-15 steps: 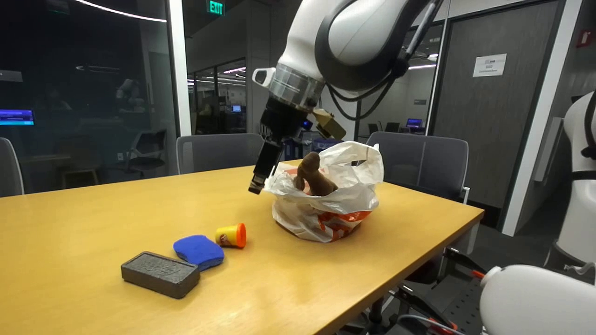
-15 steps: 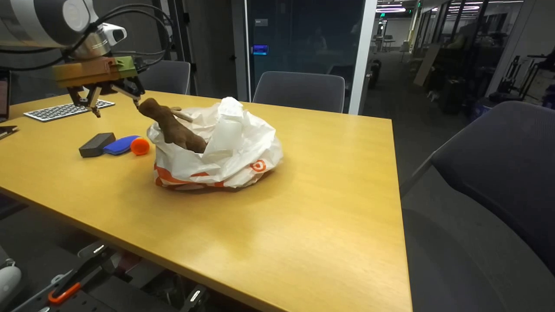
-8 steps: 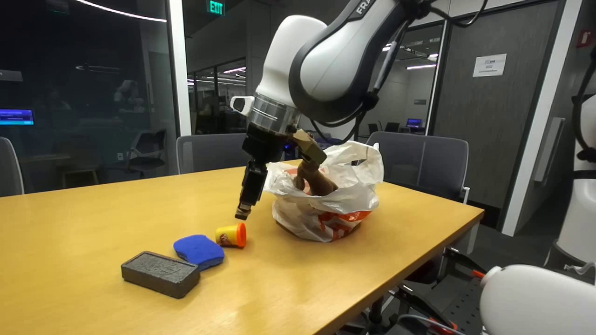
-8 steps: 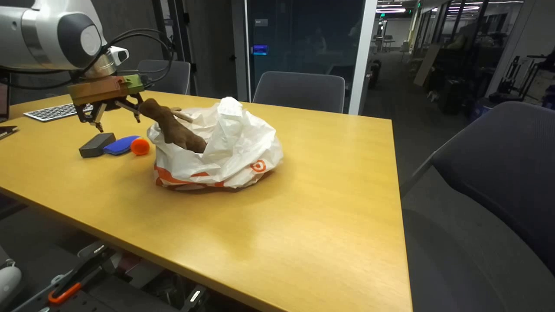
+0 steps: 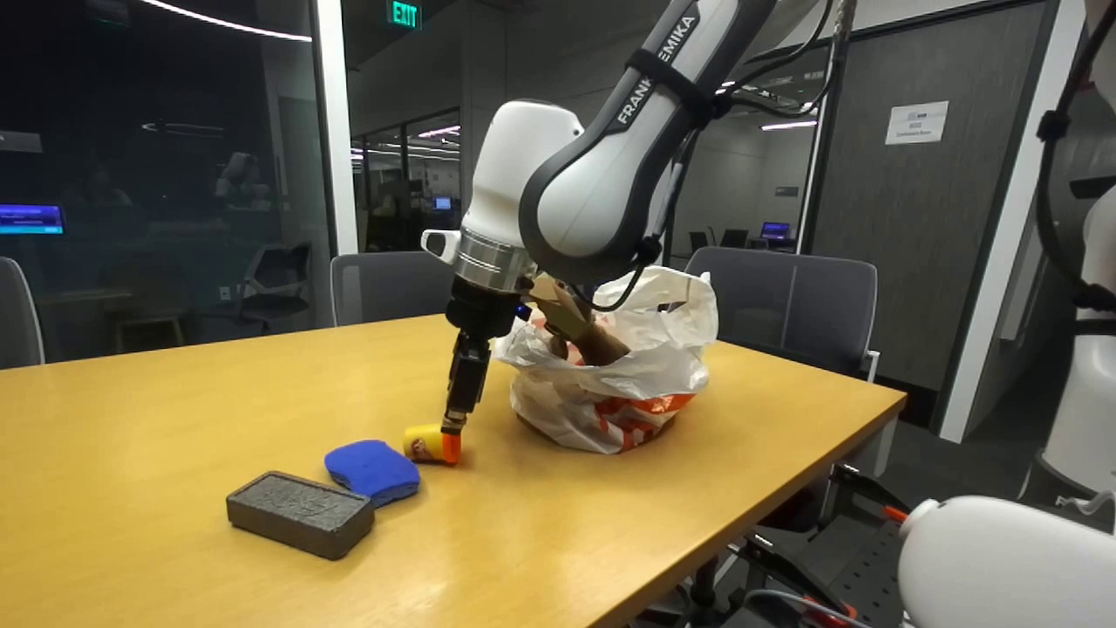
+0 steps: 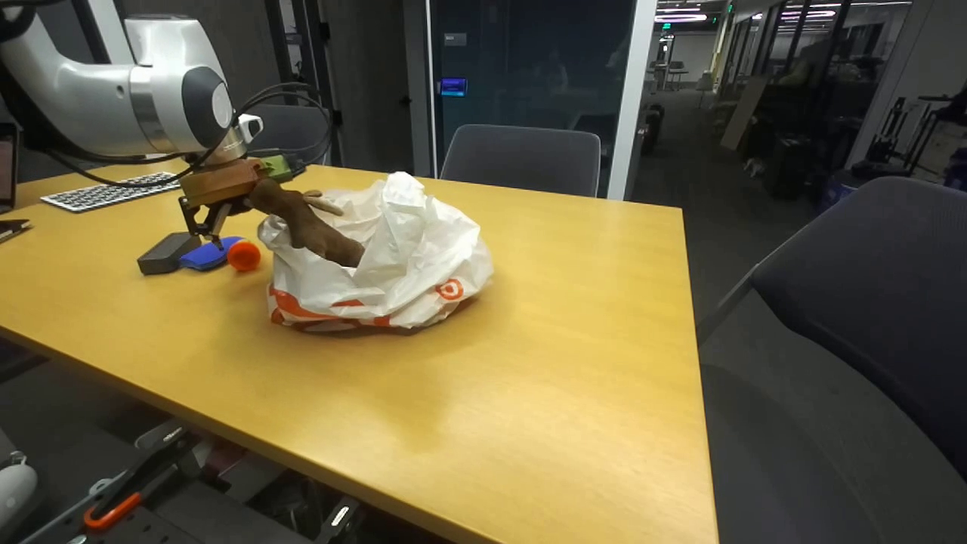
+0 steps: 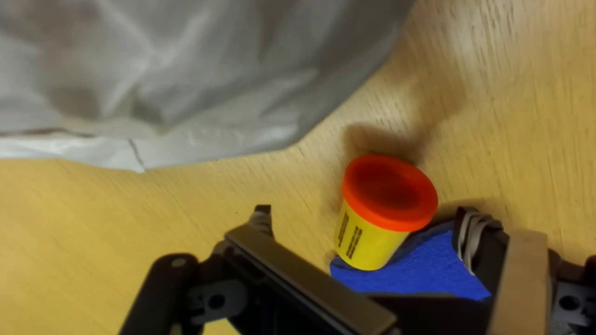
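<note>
My gripper [image 5: 453, 426] is open and empty, pointing down at a small yellow can with an orange lid [image 5: 424, 443]. In the wrist view the can [image 7: 372, 232] lies between the spread fingers of the gripper [image 7: 364, 211], with a gap on both sides. The can also shows in an exterior view [image 6: 244, 256], lid toward the camera. A blue pad [image 5: 373, 471] lies beside the can; in the wrist view the pad [image 7: 419, 272] shows behind it. A dark grey block [image 5: 301, 515] lies next to the pad. One finger is hidden behind the brown toy in an exterior view.
A white plastic bag [image 5: 610, 397] stands close beside the gripper, with a brown plush toy [image 6: 306, 227] sticking out of it near the gripper body. The bag [image 7: 186, 83] fills the wrist view's upper left. A keyboard [image 6: 106, 193] lies at the table's far side. Chairs surround the table.
My gripper has come down from beside the bag to the yellow can, its fingers staying open. The brown toy's top has shifted slightly. The can, pad and block have not moved.
</note>
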Controlling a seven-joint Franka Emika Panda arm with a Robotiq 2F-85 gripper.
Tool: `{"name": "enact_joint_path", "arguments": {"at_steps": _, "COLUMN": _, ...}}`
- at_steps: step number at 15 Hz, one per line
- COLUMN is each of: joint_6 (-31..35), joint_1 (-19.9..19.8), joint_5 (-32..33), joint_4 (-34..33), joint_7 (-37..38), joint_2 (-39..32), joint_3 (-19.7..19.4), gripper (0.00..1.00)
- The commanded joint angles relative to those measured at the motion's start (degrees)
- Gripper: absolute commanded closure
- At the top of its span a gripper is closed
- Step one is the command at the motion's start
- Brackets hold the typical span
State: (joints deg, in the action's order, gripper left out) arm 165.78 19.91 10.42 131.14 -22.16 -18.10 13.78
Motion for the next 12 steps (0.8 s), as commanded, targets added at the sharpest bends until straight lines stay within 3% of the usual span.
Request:
{"name": "enact_joint_path", "arguments": {"at_steps": 1, "joint_6": -1.97, "joint_1": -0.43, "joint_5": 1.68, "joint_4": -4.52, "joint_7": 2.64, "joint_2": -4.22, "joint_3": 1.21, "gripper": 0.00}}
{"name": "enact_joint_path", "arguments": {"at_steps": 5, "joint_6": -4.45, "joint_1": 0.40, "joint_5": 2.01, "joint_4": -6.45, "joint_7": 4.83, "joint_2": -6.26, "joint_3": 0.92, "gripper": 0.00}}
{"name": "enact_joint_path", "arguments": {"at_steps": 6, "joint_6": -4.84, "joint_1": 0.68, "joint_5": 2.44, "joint_4": -6.78, "joint_7": 5.28, "joint_2": -6.54, "joint_3": 0.61, "gripper": 0.08}}
{"name": "enact_joint_path", "arguments": {"at_steps": 7, "joint_6": -5.11, "joint_1": 0.83, "joint_5": 2.76, "joint_4": -7.02, "joint_7": 5.72, "joint_2": -6.77, "joint_3": 0.38, "gripper": 0.25}}
{"name": "enact_joint_path", "arguments": {"at_steps": 12, "joint_6": -6.18, "joint_1": 0.41, "joint_5": 2.34, "joint_4": -7.44, "joint_7": 6.51, "joint_2": -6.76, "joint_3": 0.70, "gripper": 0.66}}
